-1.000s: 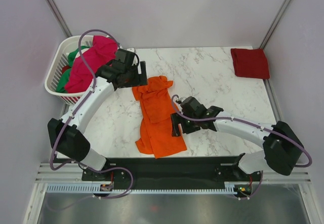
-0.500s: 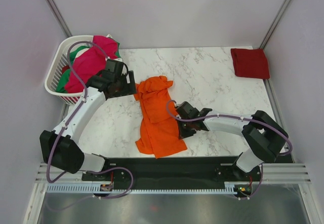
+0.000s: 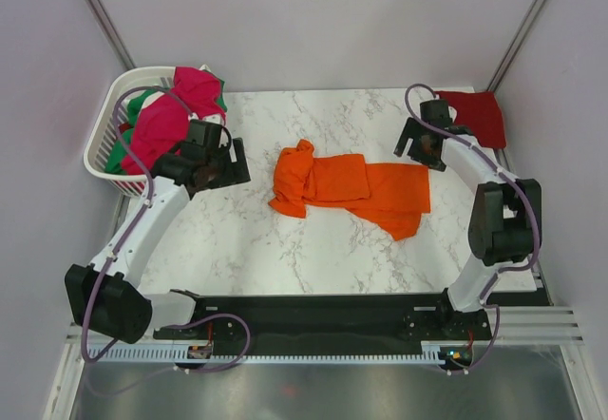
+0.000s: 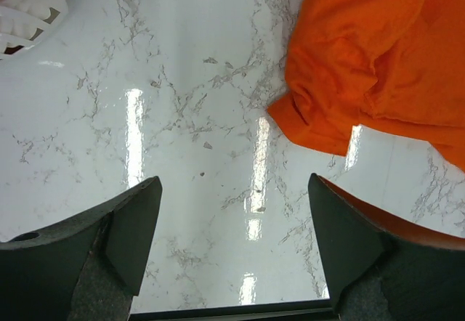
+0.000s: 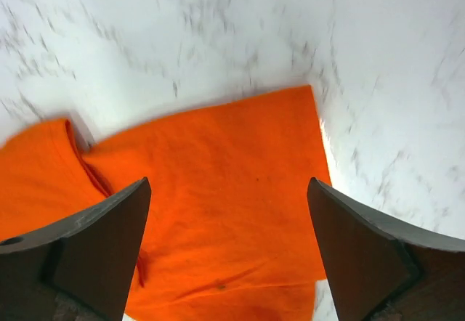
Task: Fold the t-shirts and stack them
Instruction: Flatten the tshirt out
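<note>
Orange t-shirt (image 3: 351, 184) dragged rightward; right end effector (image 3: 415, 150) spread over its edge.

Orange tee (image 3: 351, 184), dk-red tee (image 3: 478, 121), pink tee (image 3: 161, 127), green tee (image 3: 116, 159), wht basket (image 3: 96, 154), grey-veined wht table (image 3: 247, 239).

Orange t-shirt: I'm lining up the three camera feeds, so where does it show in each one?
Top external: the orange t-shirt lies mid-table, stretched left to right.
Left wrist: the orange t-shirt fills the upper right corner, its bunched end nearest the centre.
Right wrist: the orange t-shirt covers the lower centre and left, lying flat.
Shared landmark: the white marble table under the shirt, seen bare in the left wrist view and the right wrist view.
</note>
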Robot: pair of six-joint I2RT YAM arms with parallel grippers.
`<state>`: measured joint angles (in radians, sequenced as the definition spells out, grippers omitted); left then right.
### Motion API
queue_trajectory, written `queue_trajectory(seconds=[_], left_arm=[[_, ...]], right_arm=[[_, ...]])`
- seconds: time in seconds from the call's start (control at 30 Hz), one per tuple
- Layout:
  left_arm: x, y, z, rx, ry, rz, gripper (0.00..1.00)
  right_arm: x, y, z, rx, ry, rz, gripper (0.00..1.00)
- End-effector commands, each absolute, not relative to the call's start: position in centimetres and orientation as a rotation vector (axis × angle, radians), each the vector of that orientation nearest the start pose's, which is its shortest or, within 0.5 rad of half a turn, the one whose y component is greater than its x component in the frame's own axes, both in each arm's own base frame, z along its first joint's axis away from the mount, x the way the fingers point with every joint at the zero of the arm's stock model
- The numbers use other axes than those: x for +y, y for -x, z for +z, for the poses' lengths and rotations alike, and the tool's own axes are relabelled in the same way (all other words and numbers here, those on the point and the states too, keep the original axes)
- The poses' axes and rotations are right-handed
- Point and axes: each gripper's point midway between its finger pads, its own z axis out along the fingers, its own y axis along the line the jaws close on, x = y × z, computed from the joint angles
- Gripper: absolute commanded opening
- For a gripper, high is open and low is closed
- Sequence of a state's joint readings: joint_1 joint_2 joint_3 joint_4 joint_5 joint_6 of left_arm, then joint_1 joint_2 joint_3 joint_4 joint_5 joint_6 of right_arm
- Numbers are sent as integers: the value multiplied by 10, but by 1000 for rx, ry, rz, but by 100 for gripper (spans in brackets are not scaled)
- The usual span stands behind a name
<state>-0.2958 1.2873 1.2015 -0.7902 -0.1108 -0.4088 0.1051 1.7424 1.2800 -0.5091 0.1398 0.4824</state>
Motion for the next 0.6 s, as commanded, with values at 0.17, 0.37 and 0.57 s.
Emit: queue_trajectory(seconds=[0.17, 0.37, 0.57], left_arm=[[-88, -300, 167, 2443, 166, -186, 89], [-109, -293, 147, 2481, 191, -339, 87], [-115, -293, 140, 2494, 175, -374, 85]], right_arm=[[53, -374, 126, 2476, -377, 80, 98], [56, -302, 98, 2514, -436, 216, 83], [76, -268, 69, 2572, -509, 411, 70]])
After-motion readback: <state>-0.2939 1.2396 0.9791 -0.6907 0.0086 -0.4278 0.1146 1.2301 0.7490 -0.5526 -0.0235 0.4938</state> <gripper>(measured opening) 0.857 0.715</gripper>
